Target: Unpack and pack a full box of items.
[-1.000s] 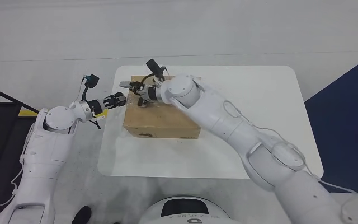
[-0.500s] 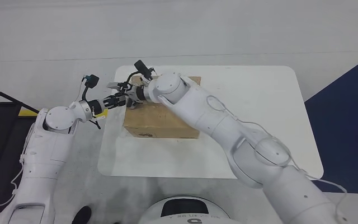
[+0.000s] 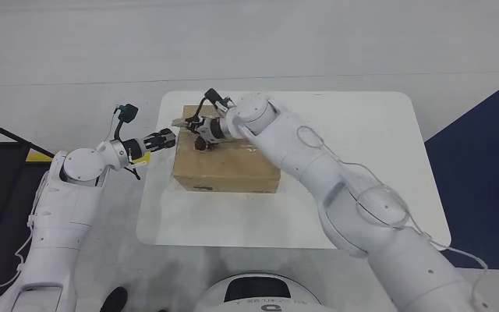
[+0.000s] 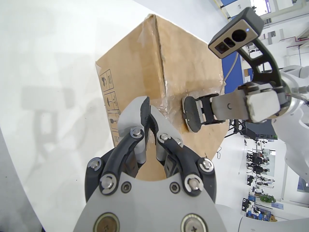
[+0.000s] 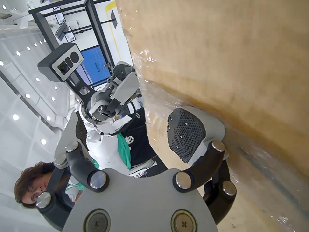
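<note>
A closed cardboard box stands on the white table, its top seam covered with clear tape. My left gripper is level with the box's left side, its fingers shut tip to tip at the taped upper edge; nothing shows pinched between them. My right gripper is open over the box's top left corner. One of its pads lies against the taped cardboard near the edge. From the left wrist that right gripper rests on the box top close to my left fingertips.
The box sits near the table's left edge, with bare tabletop to its right and in front. The floor lies beyond the table on the left.
The right gripper swung left past the box's edge, then came back over the top left corner. The left arm and the box stayed still.
</note>
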`<state>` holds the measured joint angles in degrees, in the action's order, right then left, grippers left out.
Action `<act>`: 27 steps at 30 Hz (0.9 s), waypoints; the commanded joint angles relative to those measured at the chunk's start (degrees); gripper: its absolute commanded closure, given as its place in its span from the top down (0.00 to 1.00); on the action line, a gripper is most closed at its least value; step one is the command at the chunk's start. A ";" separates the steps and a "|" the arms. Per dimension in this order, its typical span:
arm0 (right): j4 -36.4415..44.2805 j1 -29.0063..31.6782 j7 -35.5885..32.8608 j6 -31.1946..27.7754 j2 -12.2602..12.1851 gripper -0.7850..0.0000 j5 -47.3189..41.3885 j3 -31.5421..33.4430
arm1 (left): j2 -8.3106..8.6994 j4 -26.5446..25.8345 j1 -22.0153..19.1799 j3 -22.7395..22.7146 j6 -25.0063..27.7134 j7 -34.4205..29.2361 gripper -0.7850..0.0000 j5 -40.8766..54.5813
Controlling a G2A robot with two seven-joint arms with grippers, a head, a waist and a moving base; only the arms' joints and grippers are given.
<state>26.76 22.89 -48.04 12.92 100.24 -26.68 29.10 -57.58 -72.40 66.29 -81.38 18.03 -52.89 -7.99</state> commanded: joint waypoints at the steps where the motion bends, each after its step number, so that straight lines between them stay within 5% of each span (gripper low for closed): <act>1: 0.59 0.25 -0.04 -0.69 -0.88 1.00 0.21 1.12 | 0.00 0.00 0.00 0.00 0.00 0.00 0.00 0.00; 15: 16.06 7.99 -1.28 5.95 -10.65 1.00 8.37 10.57 | 0.00 0.00 0.00 0.00 0.00 0.00 0.00 0.00; 27: 46.29 26.09 0.45 17.96 -21.17 1.00 19.94 28.21 | 0.00 0.00 0.00 0.00 0.00 0.00 0.00 0.00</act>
<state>70.28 47.16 -47.90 30.10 79.72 -7.46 55.47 -57.58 -72.40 66.29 -81.38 18.03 -52.89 -7.99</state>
